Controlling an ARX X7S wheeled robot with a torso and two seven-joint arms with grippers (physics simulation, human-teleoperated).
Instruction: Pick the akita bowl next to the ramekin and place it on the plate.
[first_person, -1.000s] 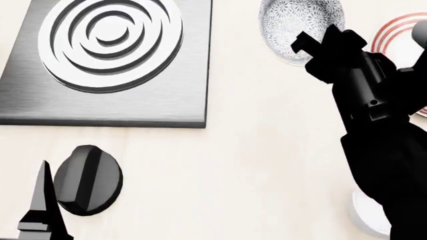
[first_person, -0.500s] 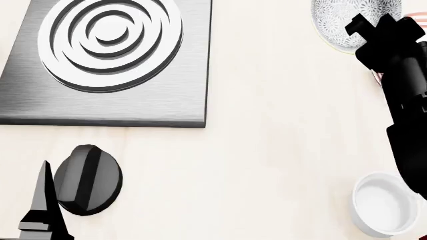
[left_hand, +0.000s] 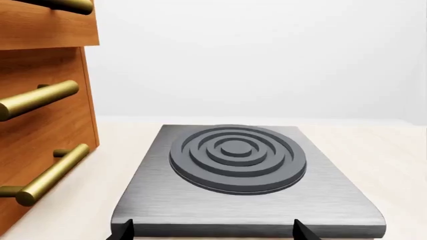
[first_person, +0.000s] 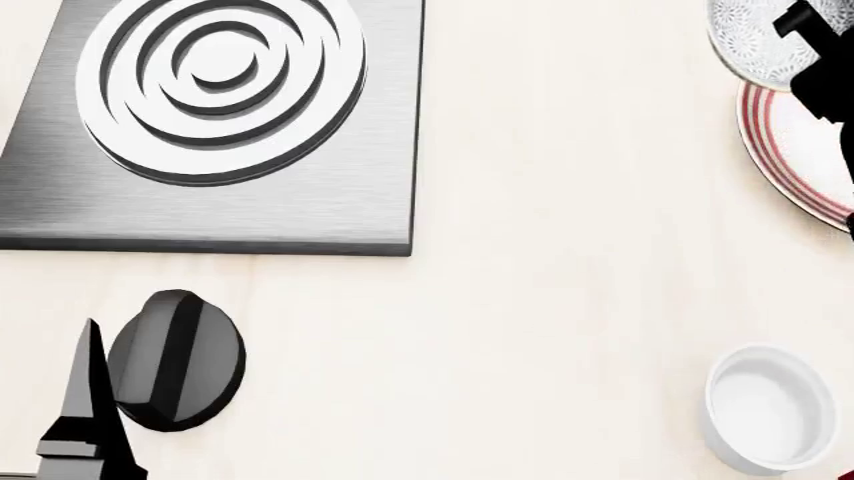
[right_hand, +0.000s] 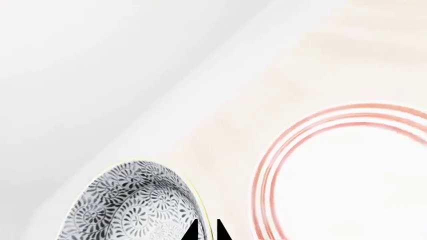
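The akita bowl (first_person: 750, 42), grey-and-white speckled, is at the far right top of the head view, its edge meeting the red-ringed plate (first_person: 778, 150). My right gripper (right_hand: 207, 232) is shut on the bowl's rim, one fingertip inside the bowl (right_hand: 133, 207) and one outside; the plate (right_hand: 267, 165) lies just beside it. The white ramekin (first_person: 769, 408) stands alone near the front right. My left gripper (left_hand: 212, 232) is open and holds nothing, low at the front left, facing the hob.
A grey metal hob plate (first_person: 360, 200) with raised rings fills the back left. A black round knob (first_person: 174, 360) lies by my left arm. Wooden drawers with brass handles (left_hand: 40, 100) stand left of the hob (left_hand: 233, 210).
My right gripper has carried the bowl to the right, away from the ramekin's side and up to the plate's edge. The ramekin is now uncovered. The left arm has not moved.
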